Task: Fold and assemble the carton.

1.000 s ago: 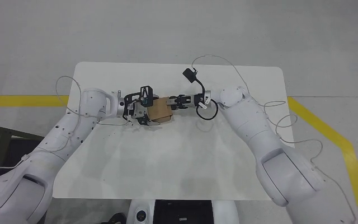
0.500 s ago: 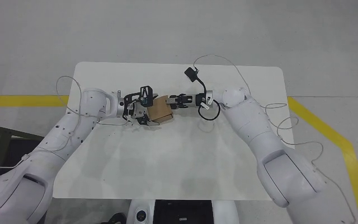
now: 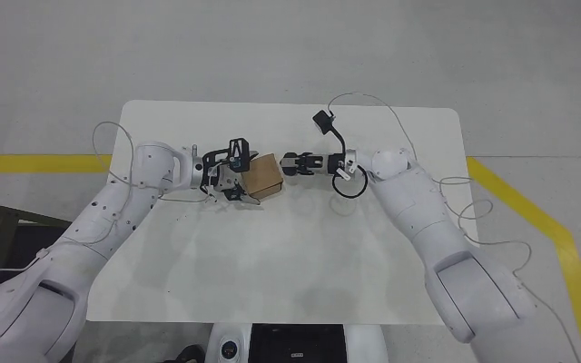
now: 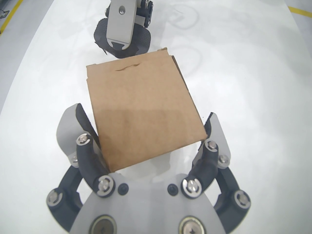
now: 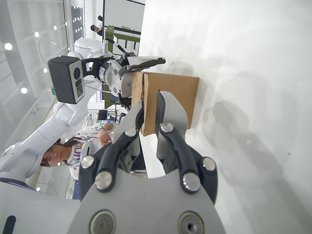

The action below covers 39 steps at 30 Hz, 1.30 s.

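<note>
Carton (image 3: 263, 175) looks light, crushable; left gripper (image 4: 145, 112) fingers sit open around its near corners; right gripper (image 5: 148, 98) fingers, narrowly parted, sit at the far flap edge, likely the best hold.

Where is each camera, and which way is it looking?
Top view: high on the robot, looking down at the table; left arm and right arm show.
Left wrist view: on the left wrist, looking along the left end effector, which is open around the carton.
Right wrist view: on the right wrist, looking past the right end effector at the carton.
All share the carton.
</note>
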Each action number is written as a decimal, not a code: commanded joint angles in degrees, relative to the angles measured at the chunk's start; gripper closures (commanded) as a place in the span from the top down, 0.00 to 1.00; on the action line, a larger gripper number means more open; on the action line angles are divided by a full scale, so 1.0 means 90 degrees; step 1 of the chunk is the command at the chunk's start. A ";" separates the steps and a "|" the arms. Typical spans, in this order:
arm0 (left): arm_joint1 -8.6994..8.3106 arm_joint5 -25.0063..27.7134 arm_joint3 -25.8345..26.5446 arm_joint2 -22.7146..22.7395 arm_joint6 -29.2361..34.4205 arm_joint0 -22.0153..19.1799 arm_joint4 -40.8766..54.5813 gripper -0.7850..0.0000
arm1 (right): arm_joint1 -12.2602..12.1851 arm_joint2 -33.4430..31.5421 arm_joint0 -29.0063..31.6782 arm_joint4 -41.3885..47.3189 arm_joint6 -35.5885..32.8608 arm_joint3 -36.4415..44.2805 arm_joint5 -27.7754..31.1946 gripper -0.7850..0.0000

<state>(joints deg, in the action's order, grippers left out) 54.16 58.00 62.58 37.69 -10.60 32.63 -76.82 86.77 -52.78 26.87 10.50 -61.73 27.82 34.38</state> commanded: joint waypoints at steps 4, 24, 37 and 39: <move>0.0014 0.0000 0.0005 -0.0003 0.0006 -0.0003 -0.0024 1.00 | -0.0042 -0.0015 0.0077 -0.0122 0.0100 0.0159 -0.0071 0.00; 0.0060 0.0000 -0.0053 0.0039 -0.0015 -0.0010 -0.0087 1.00 | 0.0068 0.0192 0.0095 -0.0136 -0.0036 0.0318 -0.0179 0.00; -0.0179 0.0000 0.0111 0.0428 -0.0304 0.0131 -0.0008 1.00 | -0.0177 -0.0156 0.0181 -0.0234 0.0092 0.0358 0.0075 0.34; -0.0280 0.0000 0.0190 0.0555 -0.0330 0.0201 0.0045 1.00 | -0.0241 -0.0244 0.0261 -0.0244 0.0095 0.0492 0.0247 0.41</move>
<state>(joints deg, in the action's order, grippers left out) 52.12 58.00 63.91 42.10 -13.49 34.10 -76.66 84.88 -54.59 28.87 8.33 -60.86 31.67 35.87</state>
